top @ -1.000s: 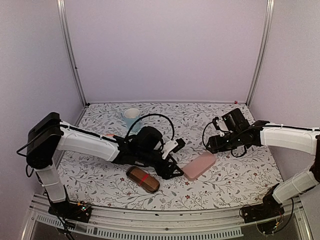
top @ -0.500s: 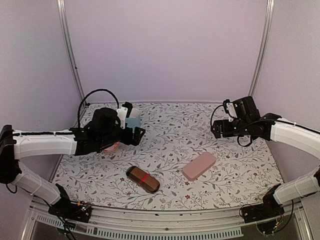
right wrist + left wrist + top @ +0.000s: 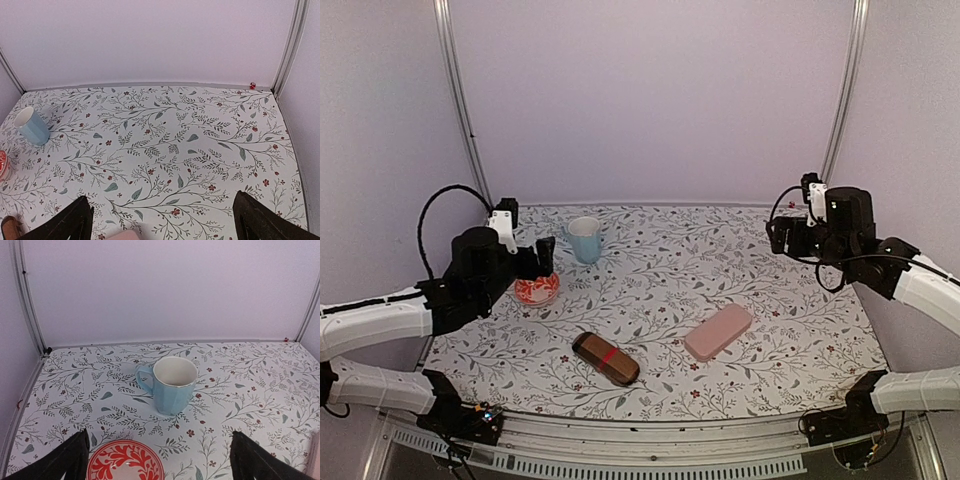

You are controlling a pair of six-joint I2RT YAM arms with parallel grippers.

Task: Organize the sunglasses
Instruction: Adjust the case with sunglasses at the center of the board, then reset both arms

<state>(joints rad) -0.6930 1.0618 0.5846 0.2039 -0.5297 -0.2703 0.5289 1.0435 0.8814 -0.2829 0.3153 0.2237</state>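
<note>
A floral-printed table (image 3: 720, 260) sits inside lilac walls. The left gripper (image 3: 542, 256) and right gripper (image 3: 782, 236) hang above it, jaws wide apart and empty. A pink case (image 3: 718, 332), brown red-banded case (image 3: 606, 359), blue mug (image 3: 585, 240) and red bowl (image 3: 536, 289) rest there. The sunglasses show in no view, so their place cannot be told.

Blue mug (image 3: 584, 238), red dish (image 3: 536, 289), brown case (image 3: 605, 358), pink case (image 3: 718, 331)

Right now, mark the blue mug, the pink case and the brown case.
blue mug (image 3: 172, 392), left wrist view, outer wall.
pink case (image 3: 718, 332), top external view, middle of top face.
brown case (image 3: 608, 358), top external view, red band.
</note>
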